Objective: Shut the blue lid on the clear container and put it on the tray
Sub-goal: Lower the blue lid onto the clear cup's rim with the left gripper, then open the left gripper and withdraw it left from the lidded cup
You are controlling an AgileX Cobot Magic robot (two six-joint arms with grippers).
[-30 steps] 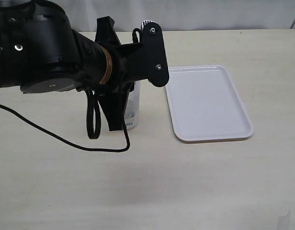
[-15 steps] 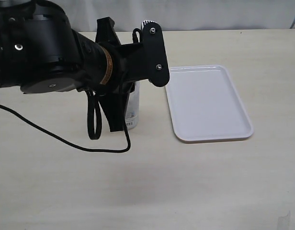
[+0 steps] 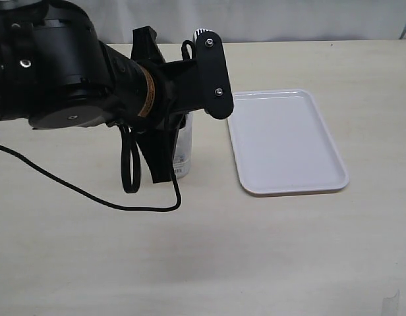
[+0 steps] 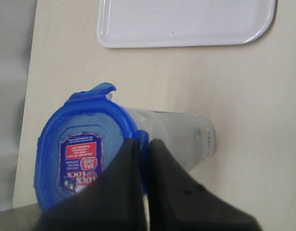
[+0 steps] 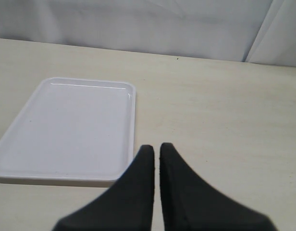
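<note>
Both pinched together — left end effector [image 4: 144, 143] at blue lid [image 4: 85, 122] on clear container [image 4: 172, 132], right end effector [image 5: 156, 148] near tray [image 5: 66, 130].

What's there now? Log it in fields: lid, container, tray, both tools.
blue lid: on the clear container, one flap sticking out
clear container: upright on the table, beside the tray, not on it
tray: white, bare
left tool: shut, tips at the lid's edge
right tool: shut, holding nothing, over the table near the tray
</note>
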